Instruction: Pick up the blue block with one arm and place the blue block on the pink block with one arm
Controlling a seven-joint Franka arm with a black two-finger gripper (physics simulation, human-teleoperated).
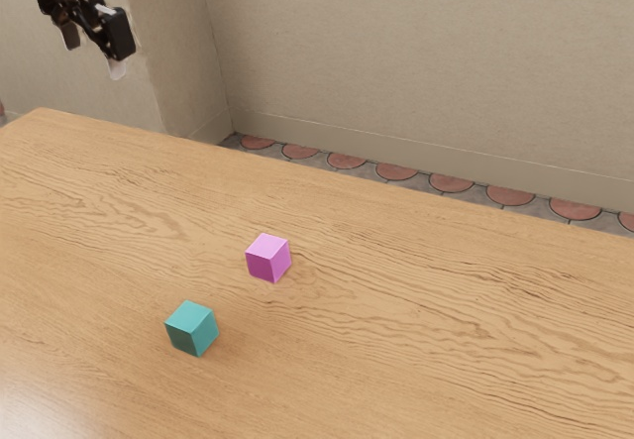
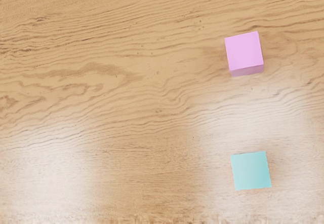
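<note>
The blue block (image 1: 191, 327), teal in colour, rests on the wooden table (image 1: 416, 300) near its front edge. Just behind it and toward the exterior view's right sits the pink block (image 1: 268, 257), a short gap apart from it. My gripper (image 1: 94, 48) hangs high in the exterior view's upper left, far above and behind both blocks, open with nothing between its fingers. From the wrist view I look straight down on the pink block (image 2: 244, 52) and the blue block (image 2: 250, 170), both flat on the table, well off to one side of my hand.
Bare wood grain (image 2: 101, 82) lies under my hand. A beige wall (image 1: 416, 53) and a strip of red floor tiles (image 1: 451, 181) run behind the table's far edge.
</note>
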